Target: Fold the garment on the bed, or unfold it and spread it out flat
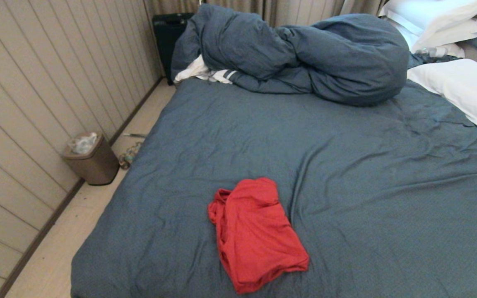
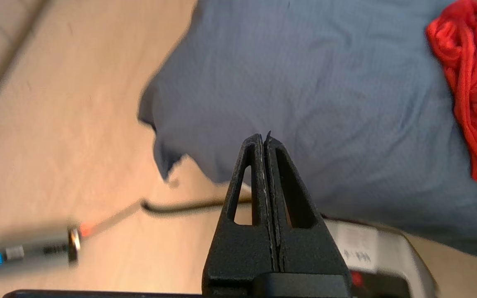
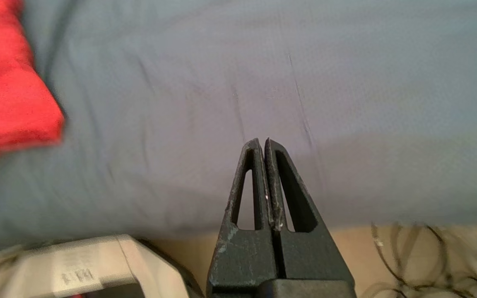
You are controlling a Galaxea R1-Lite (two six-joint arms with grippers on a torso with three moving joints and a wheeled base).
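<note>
The red garment (image 1: 255,236) lies crumpled in a rough folded bundle on the blue-grey sheet of the bed (image 1: 367,165), near the front edge; its print and tag are hidden. Neither arm shows in the head view. My left gripper (image 2: 263,138) is shut and empty, held off the bed's front left corner, with the garment (image 2: 474,95) well to one side of it. My right gripper (image 3: 262,142) is shut and empty too, over the bed's front edge, and a corner of the garment (image 3: 6,95) lies apart from it.
A bunched blue duvet (image 1: 304,54) lies at the far side with a white striped cloth (image 1: 205,72) tucked under it. White pillows (image 1: 462,87) sit at the far right. A brown bin (image 1: 91,159) stands on the floor by the left wall. Cables (image 3: 429,256) lie on the floor.
</note>
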